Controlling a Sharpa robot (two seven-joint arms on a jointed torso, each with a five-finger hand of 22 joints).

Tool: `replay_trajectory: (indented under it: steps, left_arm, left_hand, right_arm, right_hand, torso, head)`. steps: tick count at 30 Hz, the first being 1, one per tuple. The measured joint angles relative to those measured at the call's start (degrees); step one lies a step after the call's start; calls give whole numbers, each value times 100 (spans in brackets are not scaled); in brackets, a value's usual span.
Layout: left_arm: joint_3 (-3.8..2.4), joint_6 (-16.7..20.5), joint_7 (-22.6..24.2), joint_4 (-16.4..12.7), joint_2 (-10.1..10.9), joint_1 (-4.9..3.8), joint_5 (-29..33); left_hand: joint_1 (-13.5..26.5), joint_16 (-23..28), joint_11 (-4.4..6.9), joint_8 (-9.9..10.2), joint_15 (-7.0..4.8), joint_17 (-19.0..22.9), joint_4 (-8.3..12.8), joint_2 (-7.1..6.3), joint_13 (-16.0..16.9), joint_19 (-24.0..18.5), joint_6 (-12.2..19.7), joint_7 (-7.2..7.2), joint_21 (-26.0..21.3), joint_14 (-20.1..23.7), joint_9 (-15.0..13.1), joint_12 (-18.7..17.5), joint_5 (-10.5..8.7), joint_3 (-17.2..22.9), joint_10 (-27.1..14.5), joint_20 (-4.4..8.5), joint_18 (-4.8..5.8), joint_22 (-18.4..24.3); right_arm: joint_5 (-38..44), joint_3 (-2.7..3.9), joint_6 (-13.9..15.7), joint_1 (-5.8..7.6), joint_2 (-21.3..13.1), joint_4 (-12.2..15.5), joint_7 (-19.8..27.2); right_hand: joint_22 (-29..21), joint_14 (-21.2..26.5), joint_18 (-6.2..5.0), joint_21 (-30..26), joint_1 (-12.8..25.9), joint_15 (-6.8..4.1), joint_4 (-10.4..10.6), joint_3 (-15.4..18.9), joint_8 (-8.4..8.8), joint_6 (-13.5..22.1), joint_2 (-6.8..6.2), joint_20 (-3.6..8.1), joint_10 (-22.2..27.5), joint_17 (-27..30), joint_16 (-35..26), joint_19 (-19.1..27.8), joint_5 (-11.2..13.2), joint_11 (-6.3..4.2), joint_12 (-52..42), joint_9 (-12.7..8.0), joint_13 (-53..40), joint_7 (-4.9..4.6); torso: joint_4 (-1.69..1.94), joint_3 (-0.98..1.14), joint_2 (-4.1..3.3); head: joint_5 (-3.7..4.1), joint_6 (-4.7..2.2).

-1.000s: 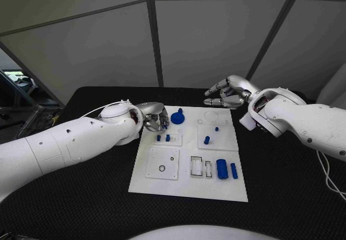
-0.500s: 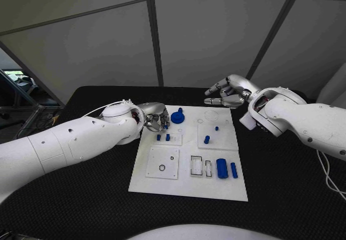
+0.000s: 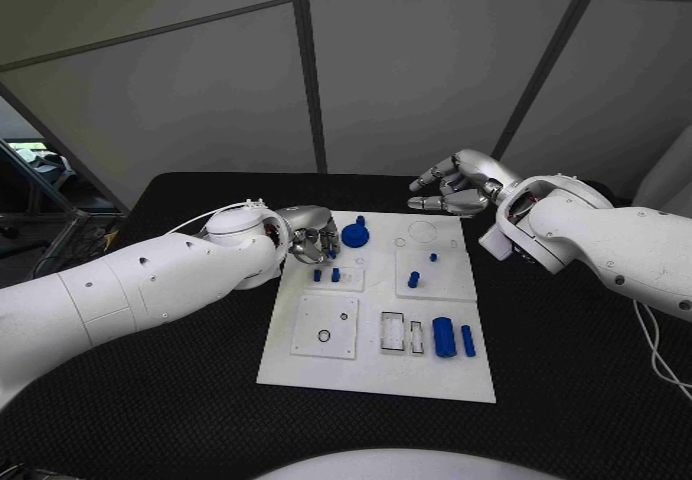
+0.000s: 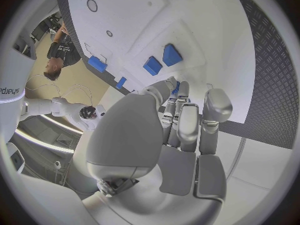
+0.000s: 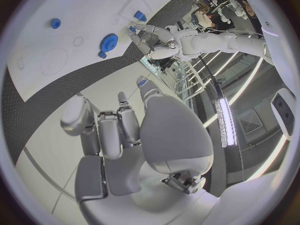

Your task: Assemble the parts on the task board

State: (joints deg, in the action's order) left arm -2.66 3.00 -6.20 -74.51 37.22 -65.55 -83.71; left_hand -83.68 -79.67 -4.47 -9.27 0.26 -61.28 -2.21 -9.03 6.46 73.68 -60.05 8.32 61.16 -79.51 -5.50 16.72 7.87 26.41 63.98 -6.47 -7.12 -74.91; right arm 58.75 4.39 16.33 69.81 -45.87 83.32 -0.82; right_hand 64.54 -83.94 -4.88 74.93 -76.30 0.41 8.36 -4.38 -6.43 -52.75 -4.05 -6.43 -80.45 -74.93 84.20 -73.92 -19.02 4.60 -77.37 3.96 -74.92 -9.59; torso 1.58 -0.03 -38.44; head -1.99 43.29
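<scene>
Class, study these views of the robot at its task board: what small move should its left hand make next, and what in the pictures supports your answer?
Probably the left hand should ease the small blue piece it holds toward the small white block with the two small blue pegs. Its fingers hang curled just above them at the task board's far left part, holding that piece at their tips, while the right hand waits beyond the far edge.

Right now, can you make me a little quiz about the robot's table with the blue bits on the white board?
1. True or false: the round blue gear-shaped piece lies at the far end of the flat white task board.
2. Which silver many-fingered hand is over the board's edge beside the gear: A the left hand, or B the right hand?
3. Fill in: the fat blue cylinder lies beside a thin blue ____.

Key: 1 true. 2 A; the right hand hovers beyond the board's far edge, fingers curled with nothing seen in them. 3 bar.
</scene>
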Motion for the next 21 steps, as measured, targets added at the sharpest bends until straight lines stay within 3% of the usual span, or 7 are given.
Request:
replay_trajectory:
  steps: [5,12,21]
  left_arm:
    - [6,-29,-13,21,-20,5,0]
    - [7,-43,-26,27,-22,7,2]
    - [8,-38,-41,12,24,8,4]
  left_hand:
    - [45,0,-49,195,15,26,0,-46,-17,-21,234,29,-22,15,79,-111,0,0,-49,-21,0,0]
    - [76,0,-59,276,15,30,0,-76,-18,-21,336,28,-52,15,113,-149,1,0,-60,-21,0,0]
    - [98,0,-59,512,35,53,0,-99,-18,-21,653,-63,-110,35,179,-269,1,0,-60,-21,0,0]
  right_arm:
    - [0,0,-2,0,-2,1,-1]
    - [0,0,-2,0,-7,2,-2]
    - [0,0,-2,0,-13,-7,-4]
  right_hand:
    - [-8,0,0,-19,0,0,0,0,0,0,0,0,0,-1,-23,0,-21,0,0,0,0,0]
    - [-13,0,0,-20,0,0,0,0,0,0,0,0,0,-1,-23,0,-24,0,0,0,0,0]
    - [-56,0,0,-44,0,0,0,0,0,0,0,1,1,0,-28,7,-24,-1,0,0,0,0]
  torso:
    - [-2,0,0]
    - [-3,-1,0]
    - [0,-2,0]
  head:
    - [0,0]
    - [12,9]
    - [14,7]
